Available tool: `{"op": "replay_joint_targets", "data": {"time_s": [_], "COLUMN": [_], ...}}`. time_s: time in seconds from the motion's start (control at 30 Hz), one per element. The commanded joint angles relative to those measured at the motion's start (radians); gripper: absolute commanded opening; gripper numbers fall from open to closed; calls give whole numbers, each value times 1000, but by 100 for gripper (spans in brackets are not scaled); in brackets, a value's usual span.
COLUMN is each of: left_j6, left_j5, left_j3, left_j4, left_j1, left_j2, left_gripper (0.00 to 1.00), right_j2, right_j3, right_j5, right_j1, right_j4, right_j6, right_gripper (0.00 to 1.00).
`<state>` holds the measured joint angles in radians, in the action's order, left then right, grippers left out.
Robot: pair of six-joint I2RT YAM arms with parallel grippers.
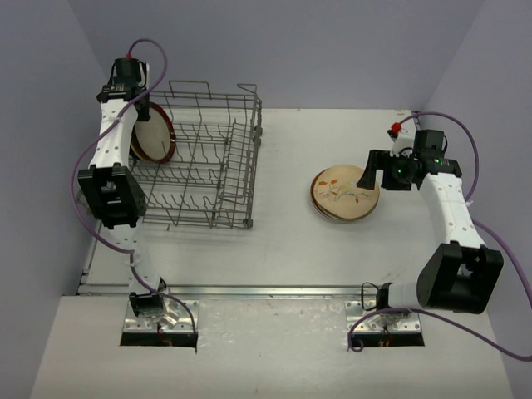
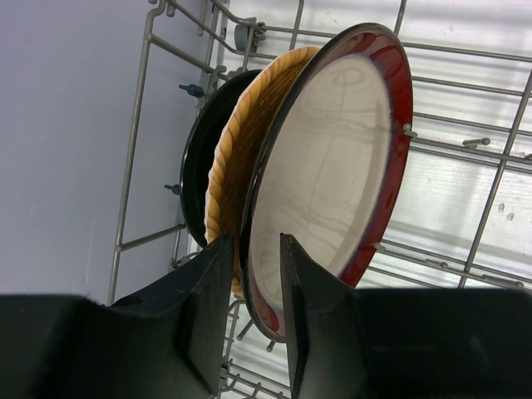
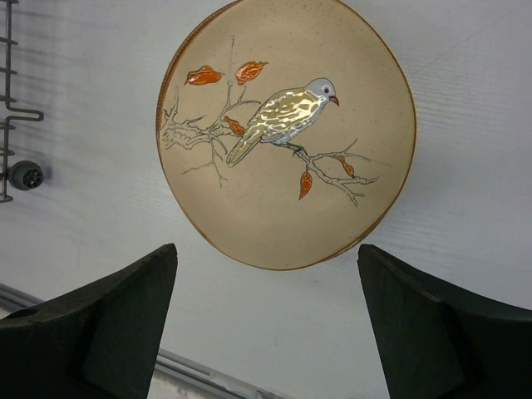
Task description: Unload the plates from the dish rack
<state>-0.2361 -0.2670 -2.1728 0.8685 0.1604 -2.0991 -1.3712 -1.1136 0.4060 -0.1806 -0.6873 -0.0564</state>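
1. Top view: the grey wire dish rack (image 1: 208,158), a boxy grid of thin rods, stands at 9 o'clock on the white table (image 1: 283,241). A round red-rimmed plate (image 1: 155,135) stands on edge at its left end, under the left arm (image 1: 110,145). At 3 o'clock a flat stack of plates (image 1: 344,194) lies on the table. The right gripper (image 1: 366,176) is at the stack's 3 o'clock edge.
2. Left wrist view: the black left gripper (image 2: 256,283) has its jaws narrow, one on each side of the glossy red-rimmed plate's rim at 6 o'clock. I cannot tell whether they press it. Close at that plate's 9 o'clock stand a tan plate (image 2: 237,141) with a woven, braided rim and then a black plate (image 2: 195,174), all upright in the rack.
3. Right wrist view: the right gripper's jaws are spread wide, clear of the plates. At 12 o'clock lies the stack's top plate (image 3: 287,133), speckled beige with a painted bird on a branch.
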Motion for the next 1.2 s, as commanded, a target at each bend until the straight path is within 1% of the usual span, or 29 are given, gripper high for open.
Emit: {"op": "replay_joint_targets", "data": {"time_s": [0.0,0.1,0.47,0.7,0.83,0.9,1.07,1.17], "left_j6": [-17,-17,13,30,50,63,77,80], "left_j5": [30,63,108,200,288,360,464,471], "left_j3": [13,29,36,37,39,51,106,149], "left_j4": [-58,-69,-91,-98,-91,-90,-128,-162], "left_j1": [-2,-2,-2,-1,0,0,-1,-2], "left_j2": [-5,-20,-72,-84,-85,-81,-23,10], "left_gripper": [26,25,24,30,34,36,30,27], "right_j2": [12,6,12,6,9,12,25,27], "right_j3": [1,1,10,3,9,9,9,11], "right_j5": [24,30,43,69,84,93,108,117], "right_j1": [3,3,3,2,3,3,3,3], "right_j4": [38,40,41,39,41,42,47,53], "right_j6": [-11,-13,-5,-8,-8,-8,-2,-4], "right_gripper": [89,89,89,89,89,89,89,89]}}
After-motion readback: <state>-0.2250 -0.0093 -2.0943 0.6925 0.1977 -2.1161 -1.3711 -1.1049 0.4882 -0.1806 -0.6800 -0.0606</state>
